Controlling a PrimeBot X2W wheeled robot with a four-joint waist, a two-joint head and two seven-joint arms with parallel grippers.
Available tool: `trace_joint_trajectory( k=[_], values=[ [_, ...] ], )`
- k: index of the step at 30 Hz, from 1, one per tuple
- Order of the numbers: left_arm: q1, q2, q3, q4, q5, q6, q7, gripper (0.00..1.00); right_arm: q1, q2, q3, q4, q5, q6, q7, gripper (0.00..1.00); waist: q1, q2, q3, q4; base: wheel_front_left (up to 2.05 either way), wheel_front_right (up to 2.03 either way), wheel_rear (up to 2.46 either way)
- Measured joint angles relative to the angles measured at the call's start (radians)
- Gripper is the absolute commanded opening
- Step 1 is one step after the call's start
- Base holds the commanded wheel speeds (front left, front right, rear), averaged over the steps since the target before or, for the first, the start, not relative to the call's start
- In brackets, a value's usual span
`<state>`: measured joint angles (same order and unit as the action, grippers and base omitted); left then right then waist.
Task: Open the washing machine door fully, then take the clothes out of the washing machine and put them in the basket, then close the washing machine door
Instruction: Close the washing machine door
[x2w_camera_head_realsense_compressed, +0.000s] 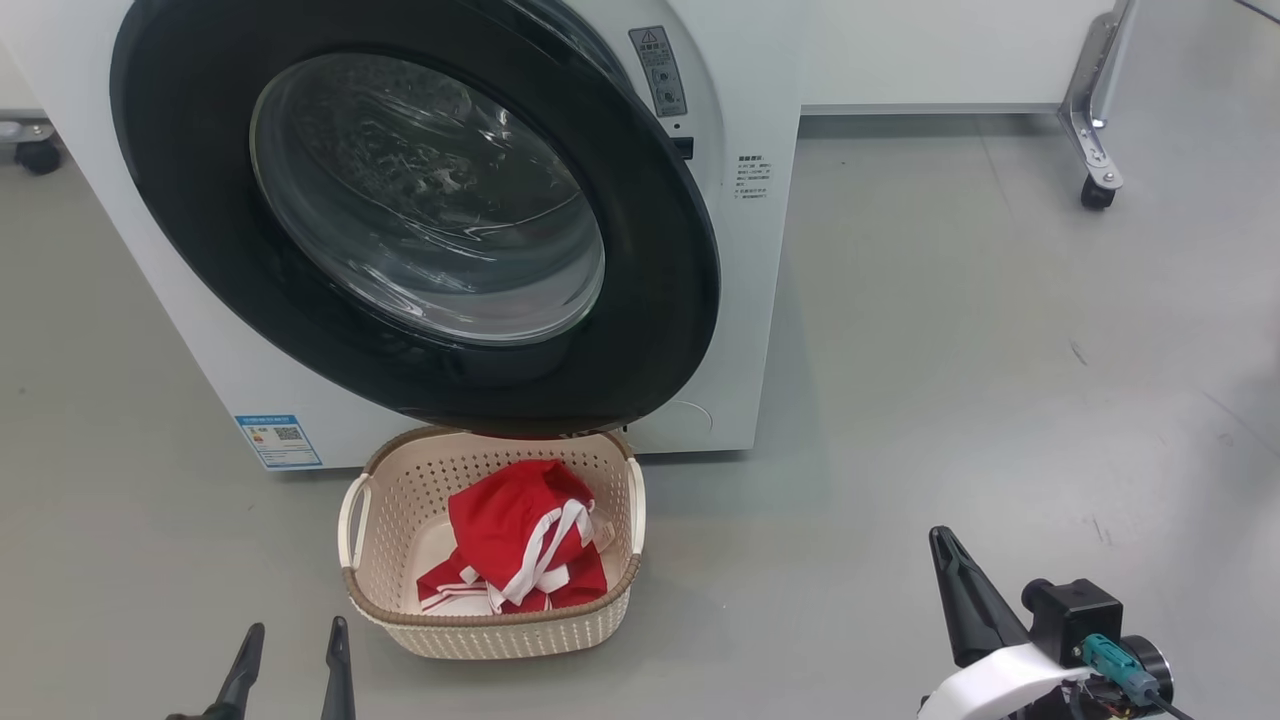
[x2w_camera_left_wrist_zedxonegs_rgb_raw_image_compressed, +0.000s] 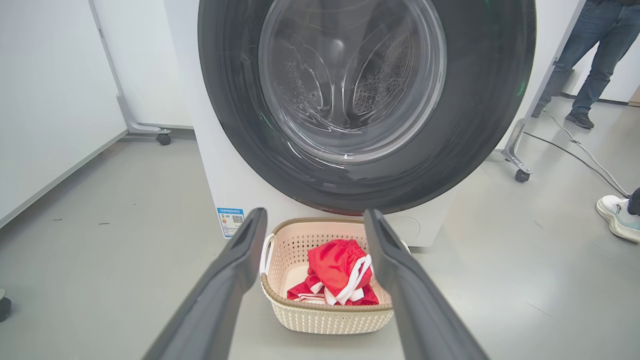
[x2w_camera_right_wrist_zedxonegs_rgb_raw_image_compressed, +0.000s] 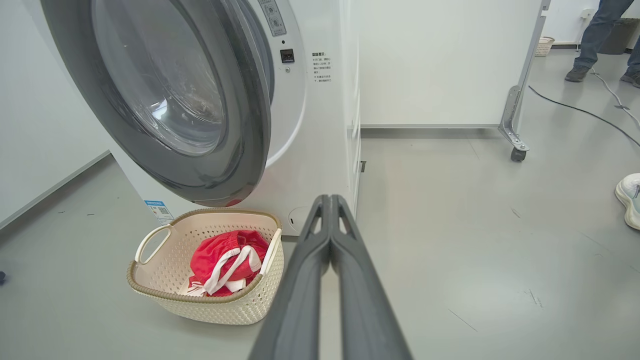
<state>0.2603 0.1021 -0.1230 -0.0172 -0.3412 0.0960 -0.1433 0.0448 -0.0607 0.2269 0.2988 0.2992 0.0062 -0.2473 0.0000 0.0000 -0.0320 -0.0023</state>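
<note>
- Grey floor (x2w_camera_head_realsense_compressed: 1000, 350): seen across the lower and right parts of the head view.
- Washing machine (x2w_camera_head_realsense_compressed: 760, 250): white front-loader, set in the upper left of the head view, standing on the floor.
- Washing machine door (x2w_camera_head_realsense_compressed: 660, 300): black rim, clear glass bowl. It is swung across the opening but not shut flush. In the right wrist view its right edge is seen standing off the white front panel.
- Wheeled metal frame (x2w_camera_head_realsense_compressed: 1095, 130): placed at the upper right, well apart from the machine.
- Person's legs (x2w_camera_left_wrist_zedxonegs_rgb_raw_image_compressed: 595, 50): seen in jeans at the upper right of the left wrist view. A pale shoe (x2w_camera_left_wrist_zedxonegs_rgb_raw_image_compressed: 617, 217) is seen at that view's right edge.
- Basket (x2w_camera_head_realsense_compressed: 500, 640): cream, perforated, brown rim. It is set on the floor at lower centre, just below the door's bottom edge.
- Clothes (x2w_camera_head_realsense_compressed: 515, 530): red with white trim, heaped inside the basket toward its right half.
- Left end effector (x2w_camera_head_realsense_compressed: 297, 626): at the lower left. Its fingers are spread apart and nothing is held. It is kept just left of the basket, clear of it.
- Right end effector (x2w_camera_right_wrist_zedxonegs_rgb_raw_image_compressed: 329, 200): fingers are pressed together and nothing is gripped. It is held over bare floor, right of the basket.
- Blue sticker (x2w_camera_head_realsense_compressed: 280, 440): fixed on the machine's lower left corner.
</note>
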Motion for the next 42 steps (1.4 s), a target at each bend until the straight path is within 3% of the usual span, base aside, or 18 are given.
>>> trace_joint_trajectory(
  k=[12, 18, 42],
  values=[
    [-0.006, -0.01, -0.016, 0.001, 0.01, 0.0, 0.0, 1.0, -0.025, -0.007, 0.014, -0.009, -0.002, 0.013, 0.013, 0.0, 0.0, 0.0, 0.011, 0.024, 0.0, 0.0, 0.0],
    [-0.037, -0.015, -0.038, -0.021, 0.018, 0.0, 0.001, 1.0, -0.088, -0.021, 0.027, -0.021, -0.007, 0.036, 0.027, 0.0, 0.0, 0.0, 0.039, 0.053, 0.0, 0.0, 0.0],
    [-0.191, -0.031, -0.107, -0.07, 0.026, -0.013, -0.022, 1.0, -0.471, -0.067, 0.05, -0.005, -0.038, 0.084, 0.11, 0.0, 0.0, 0.0, 0.246, 0.191, 0.0, 0.0, 0.0]
  ],
)
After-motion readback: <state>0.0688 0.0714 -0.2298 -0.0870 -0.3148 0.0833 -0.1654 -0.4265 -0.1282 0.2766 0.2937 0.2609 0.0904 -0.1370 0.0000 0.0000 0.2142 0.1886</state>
